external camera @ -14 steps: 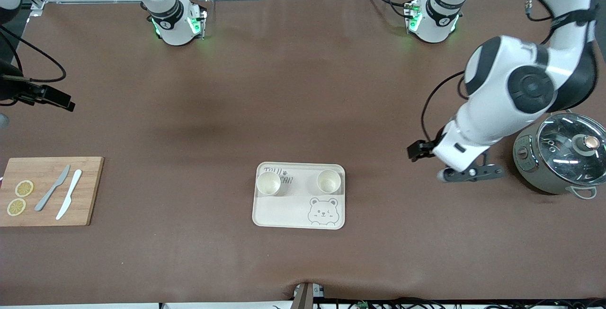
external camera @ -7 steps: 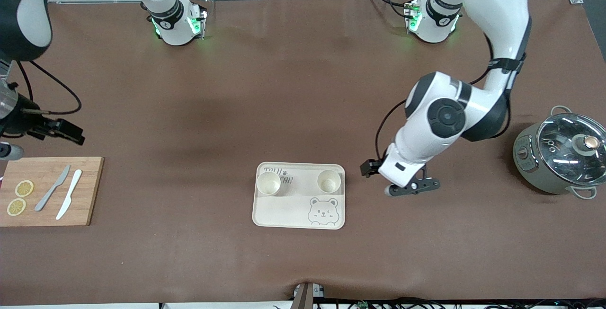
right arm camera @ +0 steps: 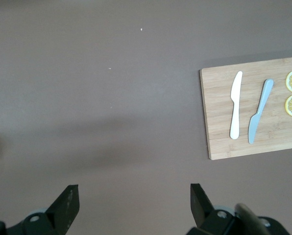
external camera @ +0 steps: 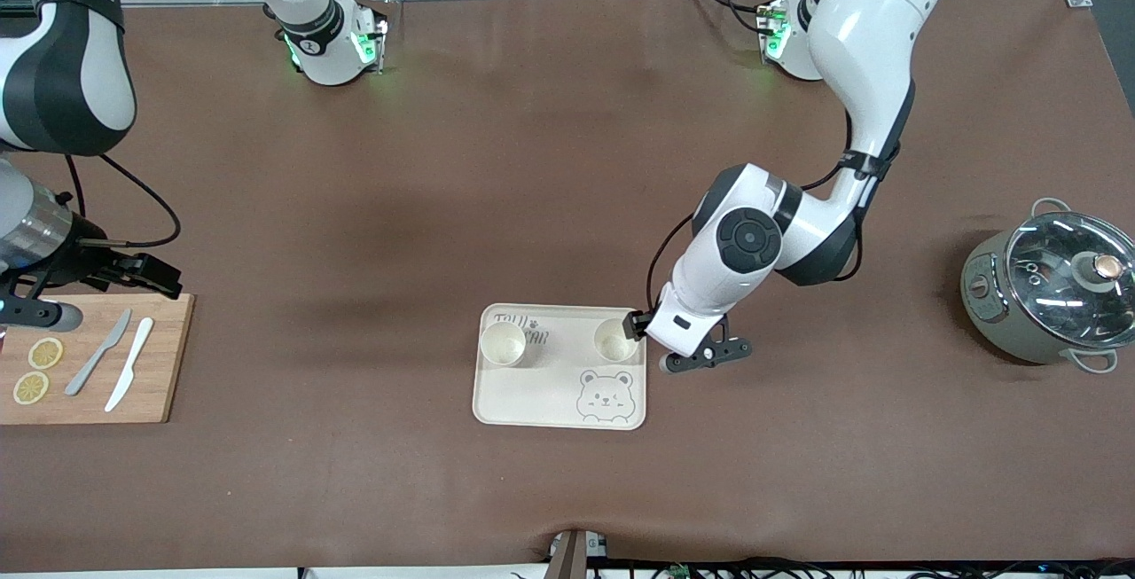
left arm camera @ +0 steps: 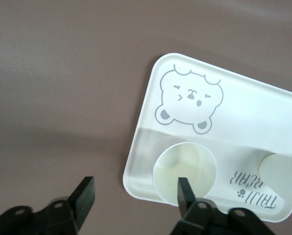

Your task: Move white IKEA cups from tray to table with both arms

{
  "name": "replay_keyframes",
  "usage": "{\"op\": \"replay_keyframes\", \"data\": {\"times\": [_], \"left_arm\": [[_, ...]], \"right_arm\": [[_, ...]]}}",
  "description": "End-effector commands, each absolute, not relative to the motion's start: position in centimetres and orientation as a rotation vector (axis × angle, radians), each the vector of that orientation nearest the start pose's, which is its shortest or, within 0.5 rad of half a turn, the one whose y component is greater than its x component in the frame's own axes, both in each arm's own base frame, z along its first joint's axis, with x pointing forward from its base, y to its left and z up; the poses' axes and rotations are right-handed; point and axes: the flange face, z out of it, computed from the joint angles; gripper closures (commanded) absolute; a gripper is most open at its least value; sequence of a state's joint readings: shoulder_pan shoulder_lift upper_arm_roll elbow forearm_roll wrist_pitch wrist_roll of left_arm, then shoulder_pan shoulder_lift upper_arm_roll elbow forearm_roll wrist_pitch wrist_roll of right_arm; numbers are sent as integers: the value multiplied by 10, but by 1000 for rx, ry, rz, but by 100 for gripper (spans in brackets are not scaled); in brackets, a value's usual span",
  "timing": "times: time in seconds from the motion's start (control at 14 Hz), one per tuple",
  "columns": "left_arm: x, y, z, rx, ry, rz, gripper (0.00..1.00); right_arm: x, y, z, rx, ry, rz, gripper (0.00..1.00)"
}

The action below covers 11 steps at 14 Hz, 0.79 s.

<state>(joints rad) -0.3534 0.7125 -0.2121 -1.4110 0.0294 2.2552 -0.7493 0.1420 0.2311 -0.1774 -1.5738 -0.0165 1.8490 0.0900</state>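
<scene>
Worktop [external camera: 550,162]: brown mat, broad bare stretch between the arm bases and the bear tray [external camera: 532,402], and more bare mat from the tray down to the camera-side edge. Left arm [external camera: 771,233] has swung in from the pot's end of the worktop over the last second; its left claw [left arm camera: 136,196] now hangs over the tray's edge toward the left arm's end, fingers spread wide and holding nothing, one fingertip [left arm camera: 184,188] over the rim of the nearer white IKEA cup [external camera: 615,340]. Right arm [external camera: 62,56] has come farther into frame over the same interval; right claw [right arm camera: 131,200] is over bare mat just beside the cutting board [external camera: 168,357], fingers wide apart, empty. Pot with glass lid [external camera: 1055,295] sits near the worktop edge at the left arm's end, well apart from the tray, unmoved. Both cups stand upright on the tray along its edge farther from the camera, positions unchanged; second cup [external camera: 503,344] lies toward the right arm's end, partly covering the printed lettering. Board carries two knives [external camera: 99,364] and two lemon slices [external camera: 44,353], undisturbed.
</scene>
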Motion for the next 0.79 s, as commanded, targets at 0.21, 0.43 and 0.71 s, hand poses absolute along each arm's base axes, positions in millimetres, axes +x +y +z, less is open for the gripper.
{"op": "replay_keyframes", "data": {"times": [0.21, 0.43, 0.71], "left_arm": [[640, -390, 264, -3298, -396, -92, 46], [634, -400, 247, -3297, -373, -73, 58], [630, -411, 232, -3318, -358, -99, 100]], "right_arm": [[663, 2, 449, -3211, 154, 9, 0], [662, 36, 429, -3218, 67, 77, 0], [669, 70, 376, -3234, 60, 166, 0]]}}
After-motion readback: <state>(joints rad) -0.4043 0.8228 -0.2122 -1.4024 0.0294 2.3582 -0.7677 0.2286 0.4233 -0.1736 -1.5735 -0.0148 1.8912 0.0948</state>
